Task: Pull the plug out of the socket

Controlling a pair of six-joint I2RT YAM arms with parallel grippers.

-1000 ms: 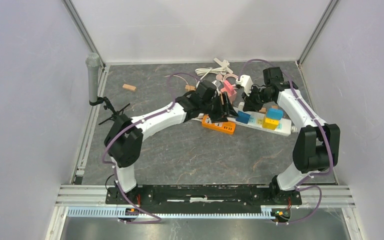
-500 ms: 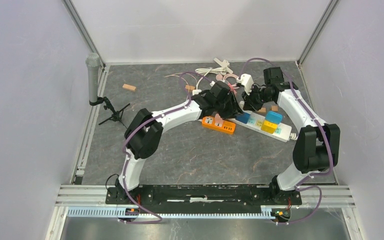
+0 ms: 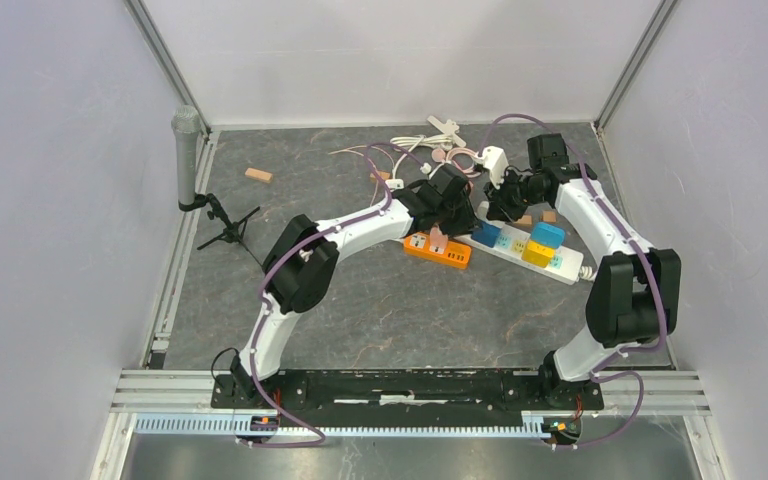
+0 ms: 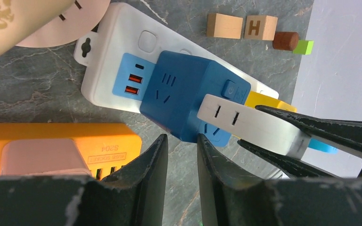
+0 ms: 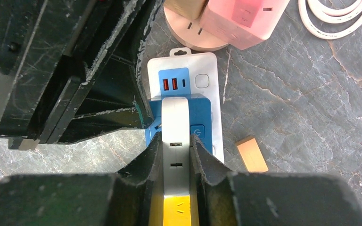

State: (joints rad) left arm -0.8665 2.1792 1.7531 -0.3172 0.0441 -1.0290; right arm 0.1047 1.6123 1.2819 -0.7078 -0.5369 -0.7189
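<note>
The right tool [image 5: 176,141] is clamped on a flat white plug [image 5: 176,117] at lower centre of the right wrist view. The plug lies against a blue cube adapter [image 4: 184,94] seated on the white power strip [image 4: 118,52] beside its USB ports; whether its pins are engaged cannot be told. The left tool [image 4: 181,141] is part open and empty, with a small gap between its fingers, at bottom centre of the left wrist view, just beside the cube and over the end of an orange power strip [image 4: 52,136] on the worktop [image 3: 360,300].
</note>
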